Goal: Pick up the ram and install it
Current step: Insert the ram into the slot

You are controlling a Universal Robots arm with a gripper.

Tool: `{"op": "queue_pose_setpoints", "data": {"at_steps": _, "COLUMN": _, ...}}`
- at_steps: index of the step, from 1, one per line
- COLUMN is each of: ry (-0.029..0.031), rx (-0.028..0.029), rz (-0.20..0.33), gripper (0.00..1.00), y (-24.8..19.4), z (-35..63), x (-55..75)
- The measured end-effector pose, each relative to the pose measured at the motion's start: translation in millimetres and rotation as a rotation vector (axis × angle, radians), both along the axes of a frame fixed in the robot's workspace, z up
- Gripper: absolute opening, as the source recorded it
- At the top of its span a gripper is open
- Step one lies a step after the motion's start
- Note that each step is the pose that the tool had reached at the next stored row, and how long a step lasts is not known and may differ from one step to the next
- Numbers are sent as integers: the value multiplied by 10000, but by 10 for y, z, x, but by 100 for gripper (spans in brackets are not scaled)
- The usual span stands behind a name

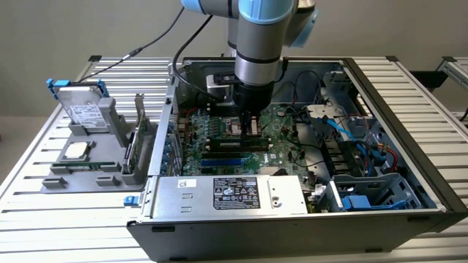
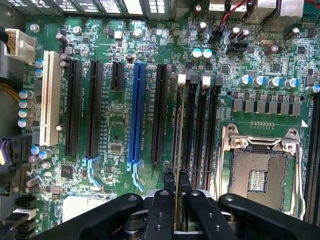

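Item one, your claw: black, two-fingered, and it pinched the ram, a long, thin, dark-green circuit-board stick that stood on edge between the fingers. The ram sat directly over the row of long black plastic memory slots; whether it touched or hung just above, you could not tell. A square silver processor socket lay beside the slots. All of it was inside the open dark-grey metal computer case, which lay on your slatted metal desk.
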State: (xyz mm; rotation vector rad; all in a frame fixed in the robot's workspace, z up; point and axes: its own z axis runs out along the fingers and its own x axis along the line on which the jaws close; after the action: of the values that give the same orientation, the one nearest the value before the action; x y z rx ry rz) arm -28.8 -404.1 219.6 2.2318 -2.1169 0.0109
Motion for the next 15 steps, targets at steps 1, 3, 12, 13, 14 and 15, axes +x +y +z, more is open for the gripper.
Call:
{"op": "queue_pose_setpoints", "data": {"at_steps": 1, "ry": 1, "rx": -1, "rz": -5, "gripper": 14, "y": 0, "z": 0, "x": 0}}
{"op": "queue_pose_setpoints", "data": {"at_steps": 3, "ry": 3, "rx": -3, "rz": -11, "gripper": 14, "y": 2, "z": -2, "x": 0}}
{"op": "queue_pose_setpoints", "data": {"at_steps": 12, "ry": 3, "rx": -21, "rz": -13, "gripper": 14, "y": 3, "z": -6, "x": 0}}
{"op": "queue_pose_setpoints", "data": {"at_steps": 13, "ry": 3, "rx": -20, "rz": -14, "gripper": 14, "y": 3, "z": -7, "x": 0}}
{"op": "queue_pose_setpoints", "data": {"at_steps": 14, "ry": 3, "rx": -20, "rz": -13, "gripper": 14, "y": 3, "z": -7, "x": 0}}
{"op": "queue_pose_setpoints", "data": {"at_steps": 15, "ry": 3, "rx": -20, "rz": -13, "gripper": 14, "y": 3, "z": -7, "x": 0}}
